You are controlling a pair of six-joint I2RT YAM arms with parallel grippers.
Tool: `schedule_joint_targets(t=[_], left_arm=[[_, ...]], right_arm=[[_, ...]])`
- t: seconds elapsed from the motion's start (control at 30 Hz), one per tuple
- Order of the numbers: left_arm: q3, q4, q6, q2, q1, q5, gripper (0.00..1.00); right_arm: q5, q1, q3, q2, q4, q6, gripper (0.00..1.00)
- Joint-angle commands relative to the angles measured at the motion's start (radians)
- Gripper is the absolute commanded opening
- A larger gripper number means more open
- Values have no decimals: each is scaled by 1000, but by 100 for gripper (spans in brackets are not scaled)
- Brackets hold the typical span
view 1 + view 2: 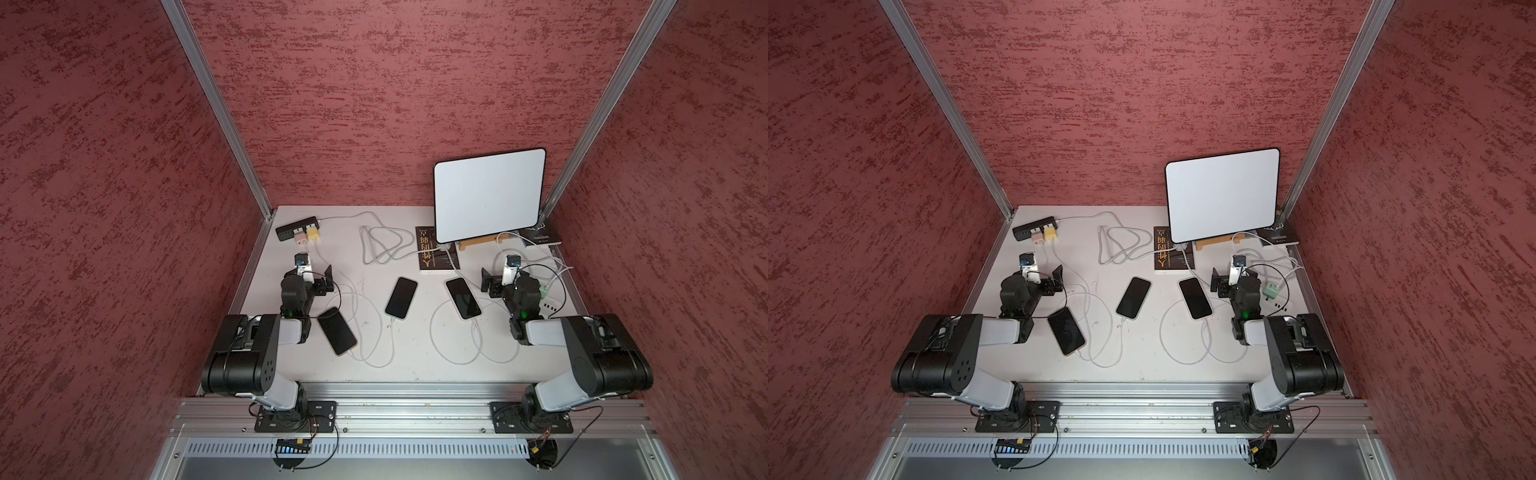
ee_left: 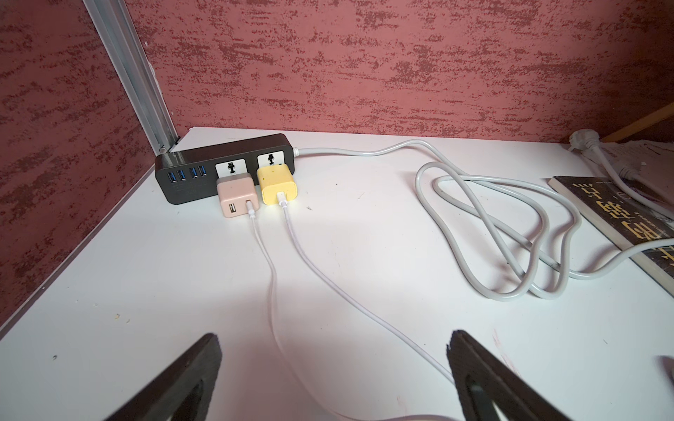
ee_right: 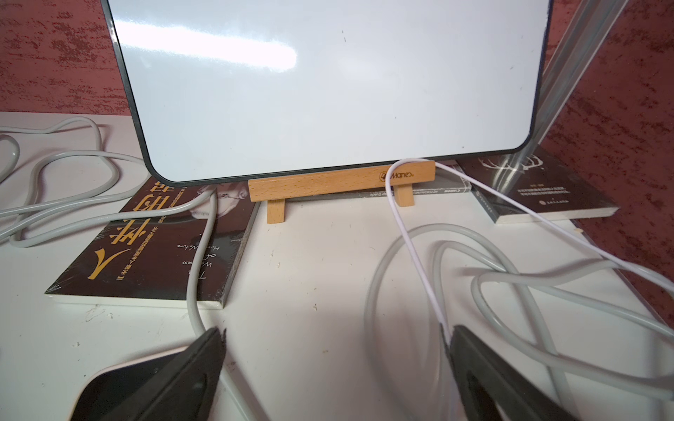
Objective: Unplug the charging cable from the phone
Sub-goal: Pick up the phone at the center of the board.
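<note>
Left end effector [image 2: 333, 346] and right end effector [image 3: 335, 333] are both released: jaws spread wide, nothing between them, each poised low over the surface [image 1: 415, 374]. Three phones lie face up, and each has a white cord entering the edge nearest the arm bases. The left phone [image 1: 336, 330] lies behind the left end effector, back toward that arm's base. The middle phone [image 1: 401, 297] lies between the two end effectors. The right phone [image 1: 462, 298] lies just beside the right end effector on its inboard side. Two charging cables [image 2: 328, 284] run from adapters in the power strip [image 2: 189, 175] ahead of the left end effector and pass between its fingers without contact. The right end effector faces the whiteboard [image 3: 328, 80] and a book [image 3: 164, 248]. By judgement, the task is at the approach step: no connector has been touched and all three appear seated. The task sentence does not name a phone; the right phone is the closest candidate. Because the connectors sit behind both end effectors, the next move calls for drawing back toward the bases. One end effector then steadies the phone body while the other closes on the connector housing, not the cord, and pulls straight along the phone's long axis.
</note>
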State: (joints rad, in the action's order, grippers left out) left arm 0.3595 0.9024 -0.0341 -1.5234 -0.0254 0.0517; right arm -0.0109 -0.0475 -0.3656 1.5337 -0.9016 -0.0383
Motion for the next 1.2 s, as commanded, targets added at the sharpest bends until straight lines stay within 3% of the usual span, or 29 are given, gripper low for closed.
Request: schedule_joint_targets(t=[0.0, 0.2, 0.53, 0.63, 0.8, 0.97, 1.17], left_arm=[[18, -3, 7, -2, -5, 13, 100], [12, -7, 12, 24, -4, -5, 100], [41, -211, -16, 219, 51, -95, 100], [95, -336, -20, 246, 98, -159, 100], [159, -480, -19, 238, 167, -231, 100], [212, -595, -10, 227, 197, -235, 100], [263, -720, 34, 257, 199, -224, 100]], right_arm=[[9, 8, 6, -1, -47, -14, 99], [72, 8, -26, -111, 95, -37, 99], [213, -17, -260, -307, 773, -3, 99], [230, -37, -371, -302, 1007, 56, 99], [202, -90, -466, -291, 1229, 82, 99], [168, -172, -545, -257, 1373, 100, 99], [134, -240, -714, -111, 1617, 102, 99]])
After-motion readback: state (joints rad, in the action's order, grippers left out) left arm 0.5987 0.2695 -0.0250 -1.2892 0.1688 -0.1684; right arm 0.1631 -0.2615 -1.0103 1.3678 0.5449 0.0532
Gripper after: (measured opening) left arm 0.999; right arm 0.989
